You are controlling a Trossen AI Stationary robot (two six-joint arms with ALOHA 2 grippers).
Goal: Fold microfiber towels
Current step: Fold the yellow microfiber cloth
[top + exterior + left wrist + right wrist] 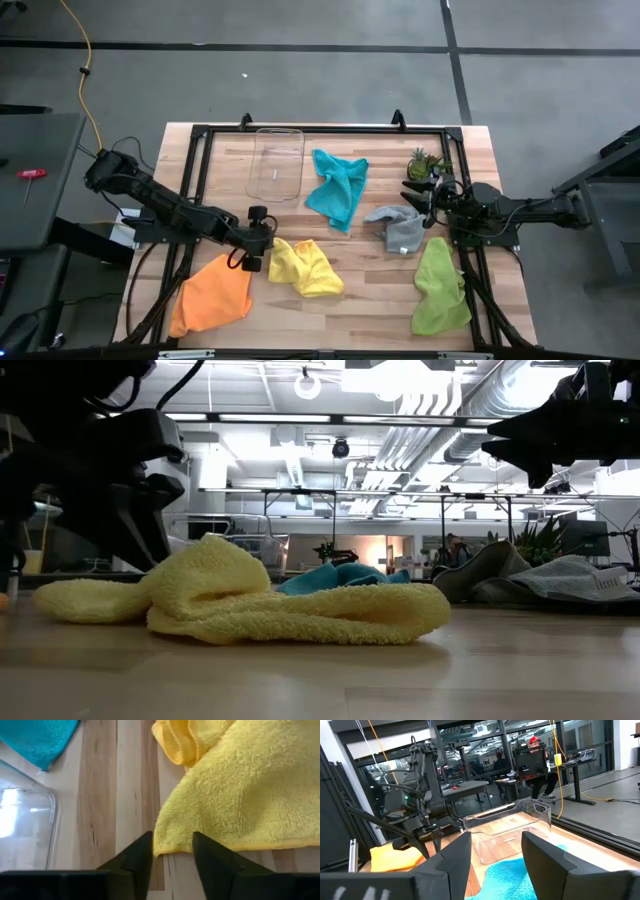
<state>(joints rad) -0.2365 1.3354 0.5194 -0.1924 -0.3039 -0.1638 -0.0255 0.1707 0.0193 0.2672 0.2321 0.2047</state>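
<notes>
The left hand is low over the wooden surface with its fingers apart and grasping nothing; the hem of the yellow towel lies just in front of them, probably so that an edge can be taken for folding. The orange towel lies crumpled beside it. Farther off, the right hand waits released above the grey towel, near the lime green towel and teal-blue towel.
</notes>
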